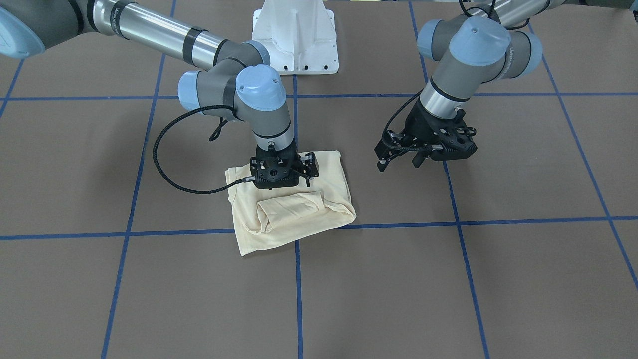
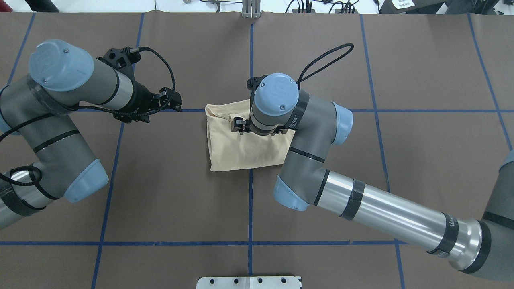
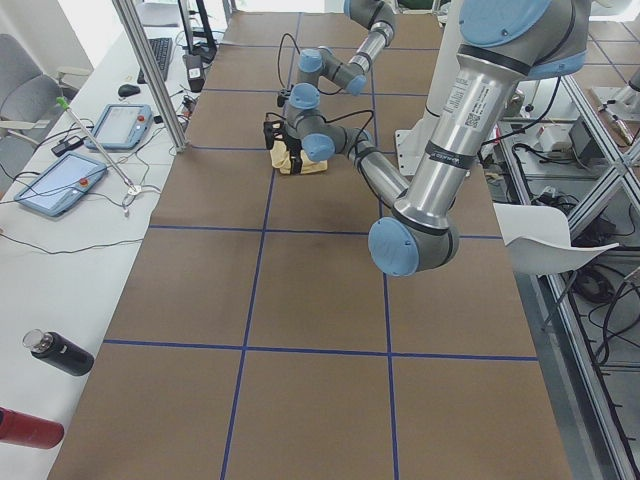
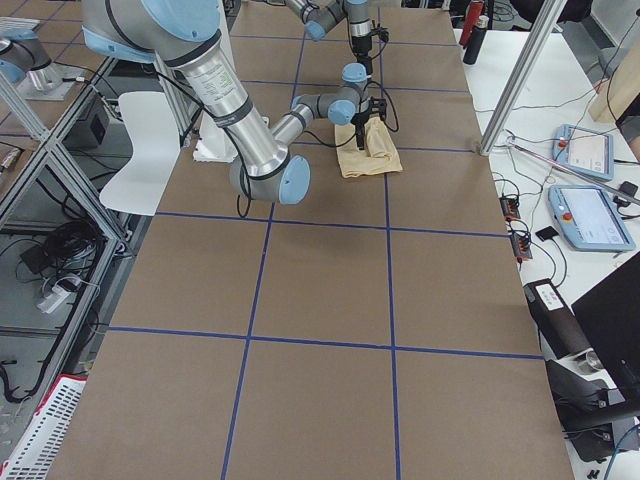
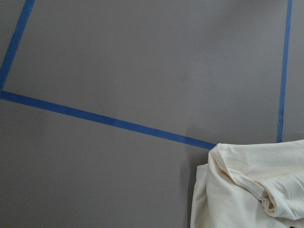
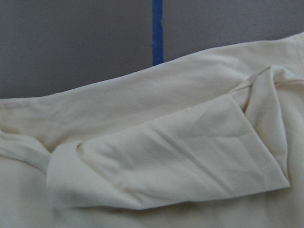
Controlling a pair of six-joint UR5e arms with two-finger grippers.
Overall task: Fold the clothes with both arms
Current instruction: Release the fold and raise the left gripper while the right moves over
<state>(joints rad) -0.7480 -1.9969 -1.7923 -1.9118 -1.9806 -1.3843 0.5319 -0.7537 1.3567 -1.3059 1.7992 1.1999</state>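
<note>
The cream shirt is lying folded in a small bundle mid-table. The right claw is pointing straight down over it, and it is open, not pinching cloth. The left claw is hanging spread, well apart. I reckon any pressing wants doing evenly, without dragging the shirt askew.

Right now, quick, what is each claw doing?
Left claw: open, holding nothing, off to the side of the shirt.
Right claw: over the shirt; it is open.
</note>
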